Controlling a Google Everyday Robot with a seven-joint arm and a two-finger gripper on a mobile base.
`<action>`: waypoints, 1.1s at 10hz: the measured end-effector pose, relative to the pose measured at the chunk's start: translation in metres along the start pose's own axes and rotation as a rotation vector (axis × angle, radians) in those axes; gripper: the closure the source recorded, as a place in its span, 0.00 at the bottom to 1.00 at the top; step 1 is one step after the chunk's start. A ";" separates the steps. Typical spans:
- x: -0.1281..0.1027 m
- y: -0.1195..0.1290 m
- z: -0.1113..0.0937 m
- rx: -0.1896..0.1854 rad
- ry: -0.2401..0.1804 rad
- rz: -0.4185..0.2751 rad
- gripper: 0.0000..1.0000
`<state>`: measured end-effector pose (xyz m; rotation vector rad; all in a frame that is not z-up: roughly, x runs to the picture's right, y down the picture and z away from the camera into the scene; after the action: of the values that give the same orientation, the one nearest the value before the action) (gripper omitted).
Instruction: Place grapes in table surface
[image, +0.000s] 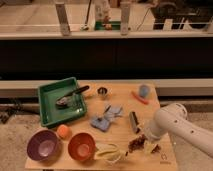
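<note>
Low over tan tabletop (123, 97), claw (143, 137) beside lumpy grapes (135, 145) (dark).

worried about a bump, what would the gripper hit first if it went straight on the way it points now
Probably the small lumpy bunch of dark reddish-brown grapes: the gripper points down-left over the light tan wooden tabletop, with the bunch at its tip. Depth is unclear.

I see matt, light wood on the table (121, 98). The tray (48, 114) looks like smooth green plastic, and the orange bowl (81, 146) and purple bowl (44, 145) have a slight sheen. The cup (102, 92) reads as metal, and the cloth (106, 119) is soft and crumpled. My gripper (143, 138), just beside the lumpy dark grapes (135, 145) at the table's right front, hangs from a smooth white arm (175, 125).
</note>
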<state>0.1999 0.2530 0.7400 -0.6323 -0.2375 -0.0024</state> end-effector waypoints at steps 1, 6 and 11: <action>0.000 -0.001 0.001 0.002 -0.001 0.002 0.20; 0.001 -0.003 0.007 0.015 0.003 0.010 0.27; 0.001 -0.004 0.011 0.027 0.004 0.018 0.43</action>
<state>0.1978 0.2562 0.7514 -0.6074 -0.2277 0.0171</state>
